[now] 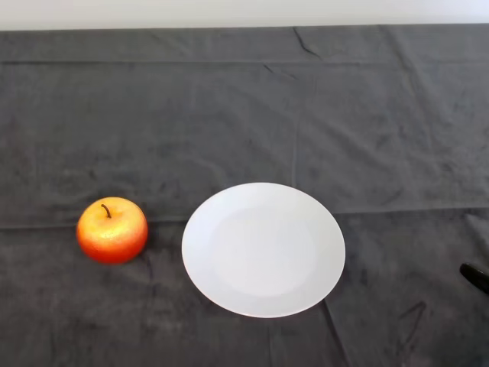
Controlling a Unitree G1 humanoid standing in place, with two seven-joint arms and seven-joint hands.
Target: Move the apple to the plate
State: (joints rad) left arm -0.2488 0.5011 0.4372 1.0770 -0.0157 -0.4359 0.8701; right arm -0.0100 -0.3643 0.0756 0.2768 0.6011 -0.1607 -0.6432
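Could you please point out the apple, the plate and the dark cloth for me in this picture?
apple (111,231): head view, on the middle of its red-orange skin, below the stem.
plate (263,249): head view, on its bare white centre.
dark cloth (229,107): head view, on a bare stretch behind the plate.

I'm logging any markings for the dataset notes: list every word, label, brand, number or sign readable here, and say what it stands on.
None: no readable text shows in the head view.
The apple carries no sticker on its visible side.
The plate is plain white, unmarked.
The dark cloth bears no print.
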